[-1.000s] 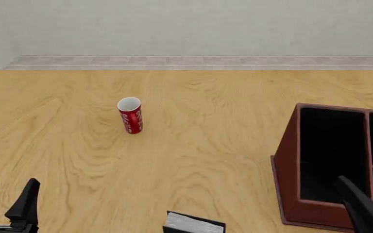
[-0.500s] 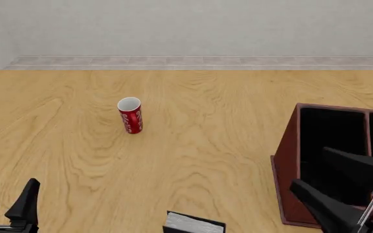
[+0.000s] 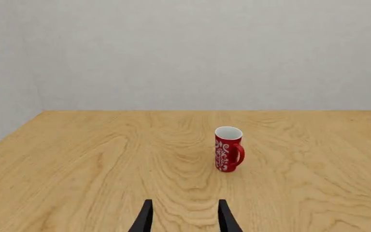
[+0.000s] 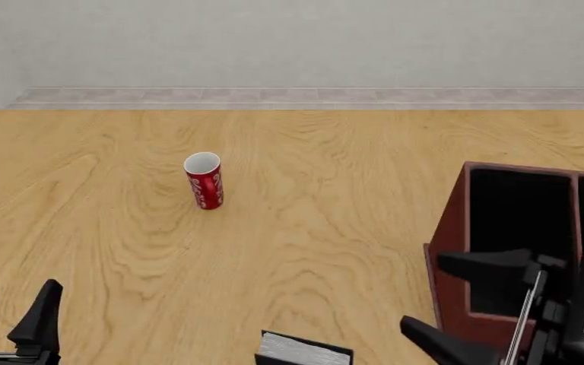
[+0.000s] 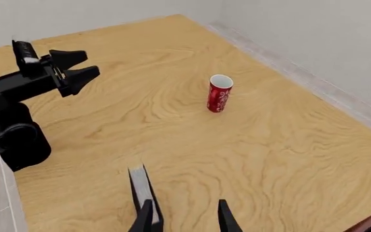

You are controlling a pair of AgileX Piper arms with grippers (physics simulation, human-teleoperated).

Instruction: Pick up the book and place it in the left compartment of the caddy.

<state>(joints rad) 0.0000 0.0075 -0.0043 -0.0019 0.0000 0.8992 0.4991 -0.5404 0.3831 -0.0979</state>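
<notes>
Our right claw [image 4: 455,304], prongs apart and empty, has swung from the caddy [image 4: 452,258] toward the book [image 4: 303,350]; our left claw [image 4: 13,308] waits, likewise apart.

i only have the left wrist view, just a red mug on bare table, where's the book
Observer: The book stands at the near table edge in the front view, between the two arms, white page edge showing.
Operator: and the caddy
Observer: The caddy sits on the right side of the table; its left compartment looks black inside with nothing visible in it.
Operator: is the right arm on the book yet
Observer: No. The right gripper is open in front of the caddy's left wall, pointing toward the book but apart from it.
Operator: my own gripper
Observer: The left gripper is open at the near left corner, holding nothing.
</notes>
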